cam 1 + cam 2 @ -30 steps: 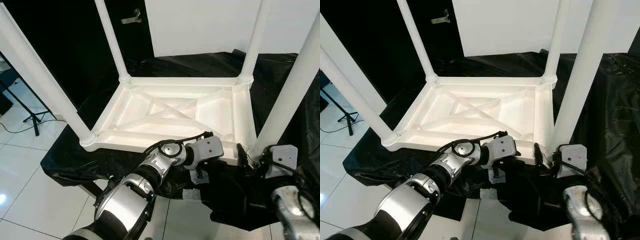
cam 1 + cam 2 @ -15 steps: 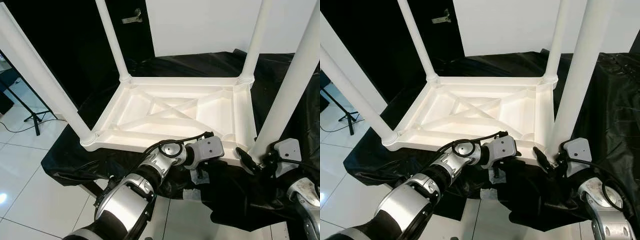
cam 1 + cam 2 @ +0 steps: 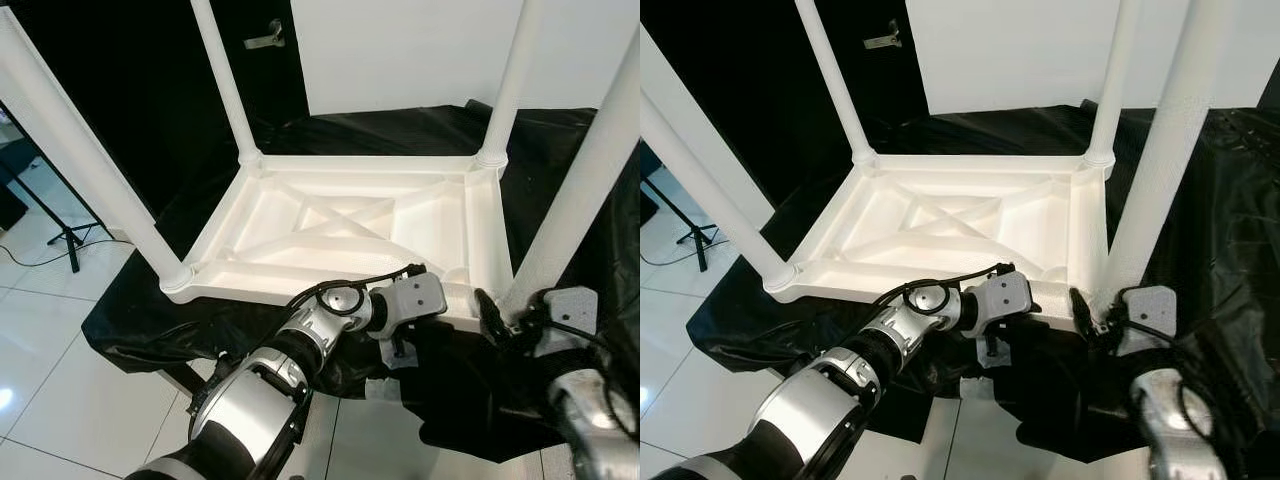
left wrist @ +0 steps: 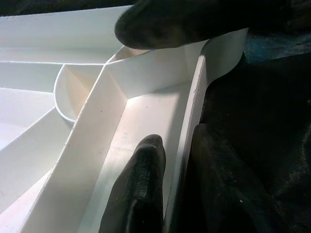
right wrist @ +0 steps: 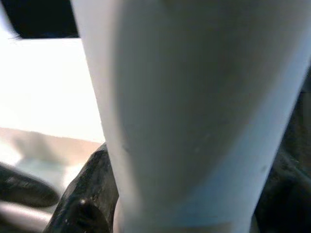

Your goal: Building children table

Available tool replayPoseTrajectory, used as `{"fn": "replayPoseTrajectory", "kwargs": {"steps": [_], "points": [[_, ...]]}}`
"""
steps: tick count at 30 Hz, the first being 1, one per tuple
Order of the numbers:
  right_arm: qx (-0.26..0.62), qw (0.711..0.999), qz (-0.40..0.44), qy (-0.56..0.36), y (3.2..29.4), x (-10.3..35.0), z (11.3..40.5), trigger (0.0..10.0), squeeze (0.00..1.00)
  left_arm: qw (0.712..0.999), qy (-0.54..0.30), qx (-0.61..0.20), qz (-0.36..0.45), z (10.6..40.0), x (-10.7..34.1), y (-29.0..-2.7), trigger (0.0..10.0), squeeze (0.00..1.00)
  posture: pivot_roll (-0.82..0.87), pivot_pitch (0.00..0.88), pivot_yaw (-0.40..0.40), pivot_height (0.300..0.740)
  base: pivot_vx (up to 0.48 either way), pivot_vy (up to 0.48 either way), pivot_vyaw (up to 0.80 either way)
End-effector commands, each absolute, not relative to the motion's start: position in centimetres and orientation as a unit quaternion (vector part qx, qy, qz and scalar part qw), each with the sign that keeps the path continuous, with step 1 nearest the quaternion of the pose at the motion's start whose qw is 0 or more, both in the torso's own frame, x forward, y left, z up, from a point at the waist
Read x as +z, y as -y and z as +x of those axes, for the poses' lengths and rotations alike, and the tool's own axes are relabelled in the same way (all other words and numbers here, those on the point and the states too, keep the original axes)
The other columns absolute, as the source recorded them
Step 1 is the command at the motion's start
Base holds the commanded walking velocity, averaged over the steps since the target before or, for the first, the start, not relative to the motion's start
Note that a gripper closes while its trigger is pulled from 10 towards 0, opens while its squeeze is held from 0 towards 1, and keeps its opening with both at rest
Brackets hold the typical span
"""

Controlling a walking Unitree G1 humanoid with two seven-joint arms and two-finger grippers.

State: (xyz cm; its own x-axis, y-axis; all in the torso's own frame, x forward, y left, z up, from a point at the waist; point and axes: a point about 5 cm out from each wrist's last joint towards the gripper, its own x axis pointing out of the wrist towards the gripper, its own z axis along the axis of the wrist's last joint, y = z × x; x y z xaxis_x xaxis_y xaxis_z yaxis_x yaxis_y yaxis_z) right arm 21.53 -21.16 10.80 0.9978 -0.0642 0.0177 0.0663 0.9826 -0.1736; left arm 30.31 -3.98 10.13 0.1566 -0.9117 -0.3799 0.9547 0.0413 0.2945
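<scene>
1. While one black finger (image 4: pixel 138 189) lies inside the frame and the other outside, the left gripper (image 4: pixel 170 194) pinches the near rim of the upturned white table (image 3: pixel 350 225).
2. Around the base of the near right leg (image 3: pixel 590 170), the right gripper (image 3: pixel 500 318) sits with its fingers (image 5: pixel 85 204) spread against both sides of the post.
3. Legs pointing up, the table rests on a black sheet (image 3: pixel 560 150) draped over a support.
4. A light stand (image 3: pixel 60 225) stands on the white tiled floor (image 3: pixel 50 370) at the far left.
</scene>
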Motion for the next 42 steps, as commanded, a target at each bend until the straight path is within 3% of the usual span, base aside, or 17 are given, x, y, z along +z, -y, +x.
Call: {"fn": "replayPoseTrajectory", "kwargs": {"steps": [1, 7, 14, 15, 17, 18, 22, 23, 31, 40, 41, 42], "points": [[-0.057, 0.995, -0.073, -0.036, 21.3, 9.1, 20.8, 0.0, 0.00, 0.744, -0.083, -0.618, 0.242, 29.6, 7.9, 3.9, 10.0, 0.00, -0.02, 0.000, 0.111, 0.740, 0.000, 0.000, 0.00], [-0.141, 0.988, -0.060, -0.015, 21.4, 9.1, 19.7, 0.0, 0.00, 0.744, -0.083, -0.616, 0.243, 29.7, 7.9, 3.7, 10.0, 0.00, -0.01, 0.000, 0.107, 0.740, 0.000, 0.000, 0.00], [-0.161, 0.985, -0.058, -0.018, 21.3, 9.0, 19.5, 0.0, 0.00, 0.744, -0.084, -0.616, 0.244, 29.7, 7.9, 3.6, 10.0, 0.00, -0.02, 0.000, 0.112, 0.740, 0.000, 0.000, 0.00], [-0.139, 0.988, -0.072, -0.018, 20.9, 9.0, 19.9, 10.0, 0.00, 0.744, -0.084, -0.617, 0.244, 29.6, 7.9, 3.7, 10.0, 0.00, -0.02, 0.000, 0.111, 0.740, 0.000, 0.000, 0.00], [-0.114, 0.990, -0.084, -0.013, 20.6, 9.3, 20.4, 10.0, 0.00, 0.743, -0.083, -0.618, 0.243, 29.6, 7.9, 3.9, 10.0, 0.00, -0.03, 0.000, 0.111, 0.740, 0.000, 0.000, 0.00], [-0.089, 0.992, -0.088, -0.009, 20.4, 9.5, 20.8, 10.0, 1.00, 0.743, -0.083, -0.619, 0.242, 29.5, 7.9, 4.0, 10.0, 0.00, -0.03, 0.000, 0.111, 0.740, 0.000, 0.000, 0.00], [-0.053, 0.994, -0.095, -0.001, 20.4, 10.0, 21.3, 10.0, 1.00, 0.742, -0.082, -0.620, 0.241, 29.5, 7.9, 4.1, 10.0, 0.00, -0.03, 0.000, 0.107, 0.740, 0.000, 0.000, 0.00], [-0.018, 0.994, -0.103, 0.001, 20.6, 10.3, 21.7, 10.0, 0.00, 0.742, -0.082, -0.620, 0.241, 29.4, 7.9, 4.1, 10.0, 0.00, -0.03, 0.000, 0.105, 0.740, 0.000, 0.000, 0.00], [0.160, 0.983, -0.080, -0.030, 20.6, 10.5, 21.5, 10.0, 0.00, 0.745, -0.085, -0.618, 0.238, 29.4, 7.7, 3.9, 10.0, 0.00, -0.02, 0.000, 0.101, 0.740, 0.000, 0.000, 0.00], [0.181, 0.979, -0.086, -0.030, 21.2, 11.0, 21.5, 10.0, 0.00, 0.745, -0.085, -0.617, 0.238, 29.5, 7.7, 3.8, 10.0, 0.00, -0.02, 0.000, 0.101, 0.740, 0.000, 0.000, 0.00], [0.212, 0.972, -0.091, -0.044, 21.4, 11.0, 21.3, 0.0, 0.00, 0.745, -0.084, -0.617, 0.239, 29.5, 7.8, 3.8, 10.0, 0.00, -0.02, 0.000, 0.105, 0.740, 0.000, 0.000, 0.00], [0.212, 0.972, -0.091, -0.044, 21.4, 11.0, 21.3, 0.0, 0.00, 0.745, -0.084, -0.617, 0.239, 29.5, 7.8, 3.8, 10.0, 0.00, -0.02, 0.000, 0.105, 0.740, 0.000, 0.000, 0.00]]}}
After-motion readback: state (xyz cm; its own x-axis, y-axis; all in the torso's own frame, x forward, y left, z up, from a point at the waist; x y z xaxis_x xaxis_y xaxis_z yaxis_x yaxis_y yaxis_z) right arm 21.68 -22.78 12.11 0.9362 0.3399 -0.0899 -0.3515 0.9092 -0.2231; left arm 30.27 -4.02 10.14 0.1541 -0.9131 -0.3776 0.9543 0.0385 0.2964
